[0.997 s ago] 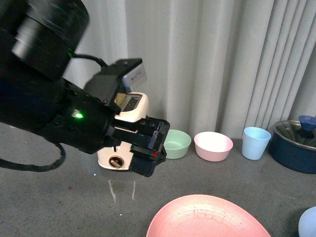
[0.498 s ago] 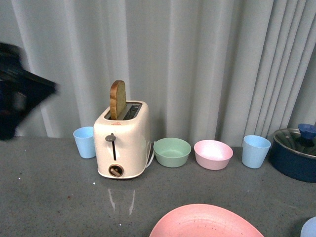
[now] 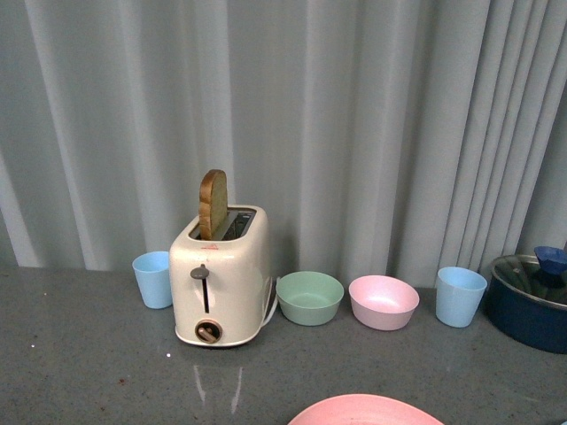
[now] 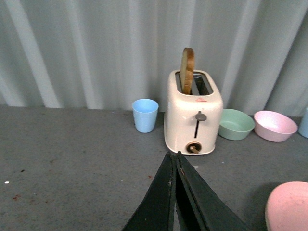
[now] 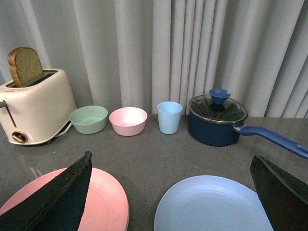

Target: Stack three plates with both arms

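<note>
**Left arm gone from the front view; plates lie near the fingers**

One second ago the left arm filled the left part of the front view. Half a second ago only its blur was at that edge, and now it is out of that view. The large round matte pink plate (image 3: 365, 410) now shows less there, only a thin part at the lower edge.

The left fingers (image 4: 176, 159) are pressed together and hold nothing. Beyond their tips stands the cream toaster (image 4: 193, 115) on the grey surface (image 4: 72, 163), with one slice of brown bread (image 4: 186, 70) upright in a slot. The pink plate lies off to one side of them.

The right fingers (image 5: 170, 158) are spread wide and hold nothing. The large round light blue plate (image 5: 211, 204) lies between them, and one finger covers part of the pink plate beside it. Past the tips stand the small green bowl (image 5: 88, 119) and the small pink bowl (image 5: 128, 120), both with a bare inside, a light blue cup (image 5: 169, 117), and a dark blue pot (image 5: 216, 126) with its glass lid (image 5: 217, 109) on.
</note>
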Tool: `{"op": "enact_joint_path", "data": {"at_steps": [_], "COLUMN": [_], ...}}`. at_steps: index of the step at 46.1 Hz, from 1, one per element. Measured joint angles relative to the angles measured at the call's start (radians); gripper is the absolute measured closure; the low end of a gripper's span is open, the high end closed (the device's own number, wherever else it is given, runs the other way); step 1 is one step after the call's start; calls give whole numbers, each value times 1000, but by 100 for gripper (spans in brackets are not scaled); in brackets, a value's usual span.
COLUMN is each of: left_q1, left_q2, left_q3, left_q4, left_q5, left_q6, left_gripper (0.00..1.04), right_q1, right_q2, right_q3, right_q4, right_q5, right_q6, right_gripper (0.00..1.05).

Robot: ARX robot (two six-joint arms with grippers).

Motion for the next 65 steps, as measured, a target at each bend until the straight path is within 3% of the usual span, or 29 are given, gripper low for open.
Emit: {"op": "enact_joint_path", "data": {"at_steps": [6, 59, 65], "left_q1": [41, 41, 41], "left_q2": [-70, -514, -649], "left_q3": [-56, -163, -163], "left_q4": [-16, -318, -486], "left_q5": [13, 19, 19], "left_q6": [-2, -4, -4], "left_gripper": [101, 101, 101], "right_q1": [0, 0, 0], "right_q2": [0, 0, 0], "right_q3": [0, 0, 0], "right_q4": [0, 0, 0], "right_q5": [-2, -2, -2], "right_q6": [0, 0, 0], "right_gripper": [7, 7, 7]}}
